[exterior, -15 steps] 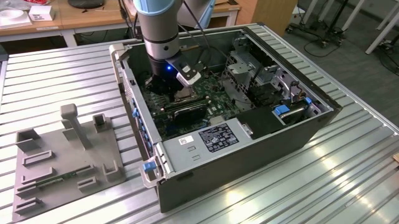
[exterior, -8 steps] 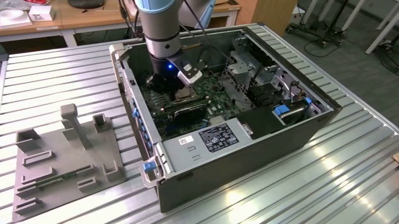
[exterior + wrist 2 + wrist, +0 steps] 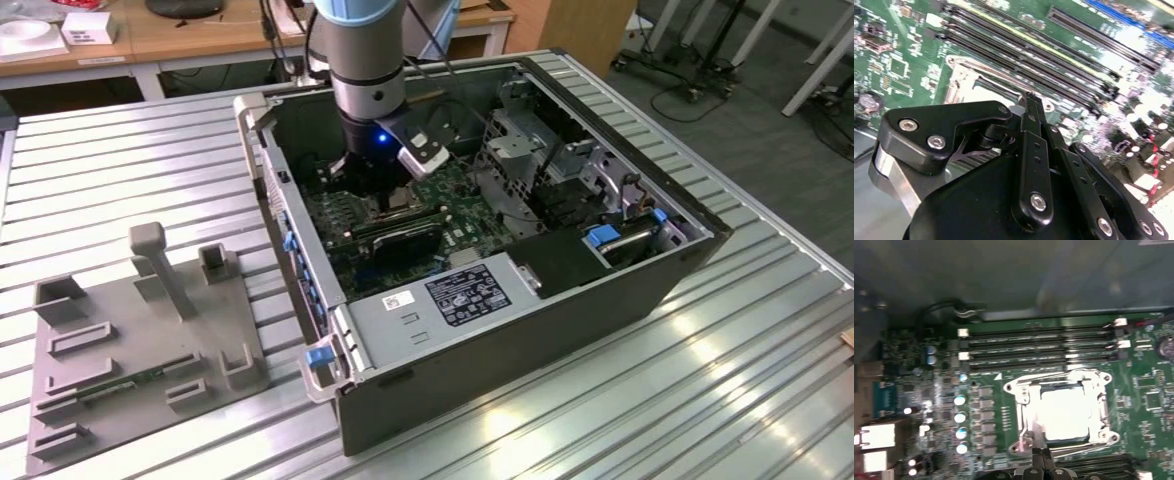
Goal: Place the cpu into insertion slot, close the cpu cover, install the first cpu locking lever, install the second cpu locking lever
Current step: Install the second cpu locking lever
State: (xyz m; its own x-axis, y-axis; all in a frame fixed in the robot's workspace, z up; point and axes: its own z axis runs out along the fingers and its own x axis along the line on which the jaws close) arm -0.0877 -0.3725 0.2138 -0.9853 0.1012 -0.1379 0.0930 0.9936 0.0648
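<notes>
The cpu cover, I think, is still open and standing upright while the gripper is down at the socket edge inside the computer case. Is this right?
Not quite. The cpu cover lies flat, closed around the pale cpu, as the first wrist view shows. The rest holds: the gripper is down at the socket edge, inside the computer case.

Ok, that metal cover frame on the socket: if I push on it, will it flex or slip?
Probably stiff but slightly springy: the cover looks like thin sheet metal with a cut-out middle. It shines, so the gripper may well slide on it. It seems to lie flat around the chip, so it shouldn't tip.
</notes>
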